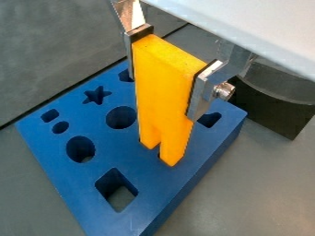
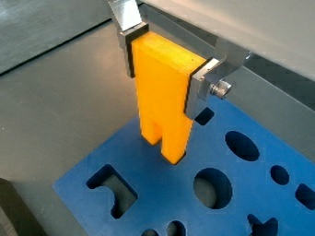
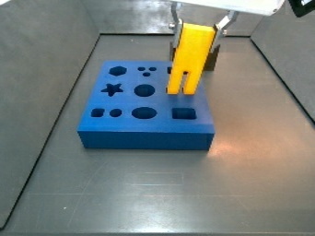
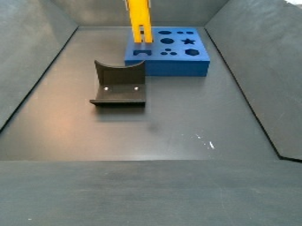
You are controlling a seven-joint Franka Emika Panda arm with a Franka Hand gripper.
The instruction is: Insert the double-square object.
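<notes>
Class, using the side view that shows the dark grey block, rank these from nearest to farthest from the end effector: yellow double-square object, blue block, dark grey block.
1. Double-square object: held in the end effector, at the top of the picture.
2. Blue block: directly beneath.
3. Dark grey block: apart, on the floor towards the camera.

The dark grey desk (image 4: 177, 132) carries the flat blue block (image 4: 177, 51) with shaped holes toward its far edge and the dark fixture (image 4: 119, 86) nearer the middle, while the gripper (image 3: 197, 23) hangs above the block.
</notes>
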